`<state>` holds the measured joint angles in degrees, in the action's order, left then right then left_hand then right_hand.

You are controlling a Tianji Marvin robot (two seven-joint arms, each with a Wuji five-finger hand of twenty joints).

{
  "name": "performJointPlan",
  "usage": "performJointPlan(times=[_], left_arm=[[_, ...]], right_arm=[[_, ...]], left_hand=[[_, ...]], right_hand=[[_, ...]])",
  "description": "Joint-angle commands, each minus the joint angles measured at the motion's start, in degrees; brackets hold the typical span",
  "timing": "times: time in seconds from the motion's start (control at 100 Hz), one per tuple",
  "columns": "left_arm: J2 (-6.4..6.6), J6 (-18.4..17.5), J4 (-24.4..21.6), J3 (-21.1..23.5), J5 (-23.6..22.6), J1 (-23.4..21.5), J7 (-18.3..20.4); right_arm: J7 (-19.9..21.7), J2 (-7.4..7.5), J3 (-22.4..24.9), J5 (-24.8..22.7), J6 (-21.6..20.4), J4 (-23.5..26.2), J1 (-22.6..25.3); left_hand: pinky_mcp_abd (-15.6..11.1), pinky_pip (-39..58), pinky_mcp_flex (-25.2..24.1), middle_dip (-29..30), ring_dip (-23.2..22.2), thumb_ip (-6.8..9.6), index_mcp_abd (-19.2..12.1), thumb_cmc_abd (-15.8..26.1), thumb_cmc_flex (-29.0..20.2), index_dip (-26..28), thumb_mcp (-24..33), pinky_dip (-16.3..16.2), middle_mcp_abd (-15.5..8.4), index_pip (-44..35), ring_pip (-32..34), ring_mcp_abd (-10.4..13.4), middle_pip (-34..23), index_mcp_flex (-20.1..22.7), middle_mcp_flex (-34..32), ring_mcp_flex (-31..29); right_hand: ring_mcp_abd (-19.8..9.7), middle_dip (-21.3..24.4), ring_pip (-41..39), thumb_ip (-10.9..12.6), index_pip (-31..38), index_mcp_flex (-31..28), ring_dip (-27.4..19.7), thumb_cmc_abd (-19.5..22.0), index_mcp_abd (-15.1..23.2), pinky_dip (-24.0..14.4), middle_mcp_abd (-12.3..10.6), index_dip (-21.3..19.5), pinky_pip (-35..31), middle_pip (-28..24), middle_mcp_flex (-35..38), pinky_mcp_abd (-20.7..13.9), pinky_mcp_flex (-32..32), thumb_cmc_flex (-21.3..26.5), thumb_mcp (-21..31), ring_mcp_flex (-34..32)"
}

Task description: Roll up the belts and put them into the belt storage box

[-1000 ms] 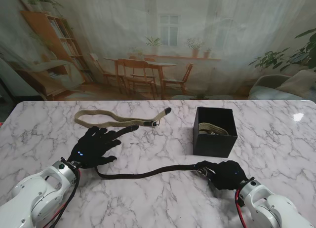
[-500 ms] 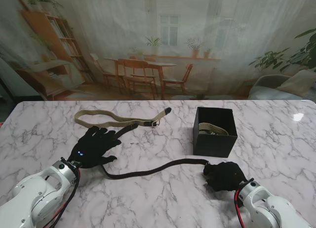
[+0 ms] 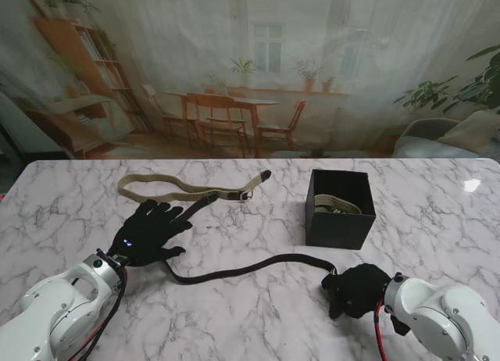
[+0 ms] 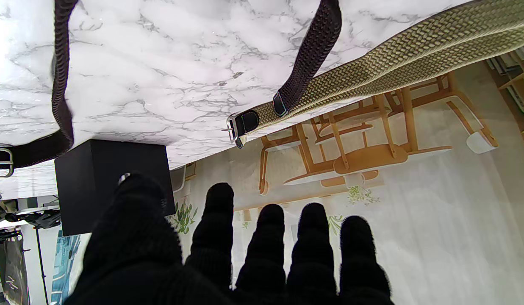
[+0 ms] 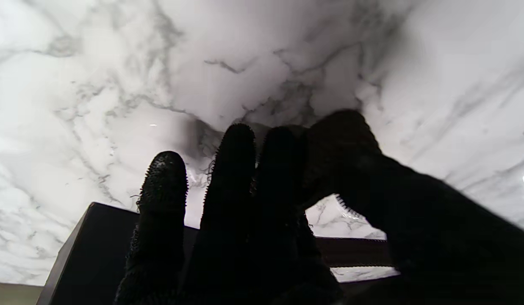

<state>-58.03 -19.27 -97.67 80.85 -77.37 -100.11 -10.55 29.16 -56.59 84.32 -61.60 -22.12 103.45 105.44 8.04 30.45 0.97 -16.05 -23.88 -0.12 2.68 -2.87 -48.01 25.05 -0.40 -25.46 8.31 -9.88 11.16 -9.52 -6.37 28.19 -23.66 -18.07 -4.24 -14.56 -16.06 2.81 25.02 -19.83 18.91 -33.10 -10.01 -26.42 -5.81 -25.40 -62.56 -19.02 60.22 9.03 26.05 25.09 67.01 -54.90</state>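
Two belts lie loose: tan belt (image 3: 183, 191) far left, dark belt (image 3: 234, 271) mid-worktop. Right hand (image 3: 355, 291) fingers pinch its buckle end; left hand (image 3: 148, 230) lies spread, empty. Unpinned, it may drag instead of rolling toward the box (image 3: 337, 230).

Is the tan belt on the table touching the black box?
Apart. In the stand view, the tan belt ends at its buckle to the left of the black box, with bare marble table plainly showing between them.
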Motion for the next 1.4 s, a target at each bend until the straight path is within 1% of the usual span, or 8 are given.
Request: performJointPlan(times=[0.0, 0.18, 0.33, 0.5, 0.67, 1.07, 1.22, 1.39], left_arm=[[-0.04, -0.16, 0.1, -0.06, 0.13, -0.1, 0.6], [-0.03, -0.1, 0.06, -0.11, 0.16, -0.07, 0.84], [-0.02, -0.11, 0.08, -0.23, 0.19, 0.03, 1.04], [-0.02, -0.13, 0.1, -0.3, 0.19, 0.07, 1.07], [-0.04, -0.09, 0.23, -0.31, 0.22, 0.09, 0.61], [-0.04, -0.19, 0.37, -0.41, 0.22, 0.22, 0.31], [-0.03, -0.24, 0.33, -0.41, 0.23, 0.22, 0.43], [-0.02, -0.35, 0.39, -0.44, 0.23, 0.27, 0.33]], right_arm=[[-0.45, 0.22, -0.46, -0.97, 0.11, -0.54, 0.09], [-4.19, -0.04, -1.43, -6.12, 1.13, -1.53, 0.06], [-12.53, -0.5, -2.66, -7.93, 1.72, -4.44, -0.22], [-14.88, -0.78, -3.45, -5.15, 2.18, -5.81, -0.33], [-15.96, -0.89, -3.98, -5.04, 2.88, -6.06, -0.2], [-20.89, -1.24, -5.42, -5.25, 4.13, -7.97, -0.85], [-20.73, -1.42, -6.06, -3.23, 5.34, -8.74, -1.28], [-26.02, -1.8, -7.37, -3.51, 6.73, -10.61, -1.91]], left_hand=[[1.74, -1.16, -0.88, -0.81, -0.08, -0.84, 1.63, 2.44, -2.18, 0.21, -1.23, -0.32, 0.89, 0.29, -0.81, -0.85, -0.03, 0.04, -1.39, -0.73], [1.79, -1.14, -0.88, -0.82, -0.09, -0.84, 1.69, 2.47, -2.29, 0.22, -1.21, -0.29, 0.93, 0.24, -0.79, -0.89, -0.05, 0.14, -1.44, -0.77], [1.76, -1.1, -0.92, -0.8, -0.08, -0.84, 1.68, 2.5, -2.25, 0.23, -1.22, -0.27, 0.99, 0.23, -0.81, -0.88, 0.0, 0.12, -1.29, -0.68], [1.7, -1.04, -0.92, -0.75, -0.08, -0.83, 1.67, 2.56, -2.23, 0.23, -1.18, -0.27, 1.02, 0.23, -0.84, -0.85, 0.14, 0.08, -0.82, -0.48], [1.64, -0.97, -0.96, -0.67, -0.1, -0.83, 1.76, 2.61, -2.22, 0.26, -1.18, -0.27, 1.2, 0.19, -0.83, -0.87, 0.35, 0.1, 0.11, -0.25], [1.6, -0.95, -1.09, -0.62, -0.13, -0.85, 1.75, 2.67, -2.07, 0.33, -1.21, -0.26, 1.25, 0.13, -0.8, -0.78, 0.4, 0.15, 0.61, -0.07], [1.6, -0.99, -1.14, -0.61, -0.13, -0.86, 1.7, 2.63, -2.01, 0.34, -1.25, -0.24, 1.22, 0.13, -0.81, -0.81, 0.4, 0.17, 0.58, -0.09], [1.64, -1.03, -1.15, -0.61, -0.12, -0.87, 1.72, 2.66, -1.9, 0.36, -1.24, -0.23, 1.19, 0.11, -0.83, -0.73, 0.41, 0.2, 0.6, -0.07]], right_hand=[[-1.79, 1.75, 3.12, 2.4, -0.87, 1.95, -2.01, -3.2, -3.0, 0.67, -1.53, -2.08, 0.95, 2.49, -3.09, -2.56, -0.57, 3.33, 5.73, 1.96], [-4.52, 2.64, 1.65, -0.28, -0.11, 0.65, -3.12, -4.97, -1.72, 1.22, -3.74, -5.19, -0.99, 0.94, -1.78, -7.72, 3.58, 12.96, 6.65, -0.47], [1.24, -0.47, -3.43, -14.14, 11.11, -13.08, 1.4, -2.31, 6.85, 1.74, 0.6, -7.59, -4.18, 0.67, 6.23, -4.1, 6.54, 11.54, -7.1, -6.67], [8.86, -4.29, -7.12, -14.88, 18.94, -14.48, 7.99, 0.27, 14.33, -0.76, 8.08, -3.11, -4.21, -4.75, 1.91, 4.47, 3.46, 7.2, -10.51, -5.14], [9.13, -10.5, -7.41, -16.47, 30.48, -15.71, 11.11, -0.56, 21.78, -4.73, 13.56, -3.21, -4.65, -5.44, -17.14, 11.14, 1.29, 6.57, -14.44, 1.49], [15.0, 5.29, 5.29, -16.03, 43.64, -26.12, -3.31, -3.55, 21.25, 1.58, 23.86, 3.83, 6.79, 6.14, -38.66, 20.04, -7.12, 3.34, -10.96, 19.74], [17.2, 5.08, 4.9, -16.12, 45.06, -25.66, -5.2, -3.18, 19.69, 4.44, 22.64, 4.17, 6.65, 5.47, -34.32, 20.41, -5.22, 5.3, -10.85, 17.51], [10.91, -0.74, -3.36, -17.06, 45.05, -20.65, -0.04, -1.14, 17.87, 3.31, 13.77, 5.87, -3.0, -6.89, -14.01, 16.54, 6.1, 9.89, -12.52, 0.8]])
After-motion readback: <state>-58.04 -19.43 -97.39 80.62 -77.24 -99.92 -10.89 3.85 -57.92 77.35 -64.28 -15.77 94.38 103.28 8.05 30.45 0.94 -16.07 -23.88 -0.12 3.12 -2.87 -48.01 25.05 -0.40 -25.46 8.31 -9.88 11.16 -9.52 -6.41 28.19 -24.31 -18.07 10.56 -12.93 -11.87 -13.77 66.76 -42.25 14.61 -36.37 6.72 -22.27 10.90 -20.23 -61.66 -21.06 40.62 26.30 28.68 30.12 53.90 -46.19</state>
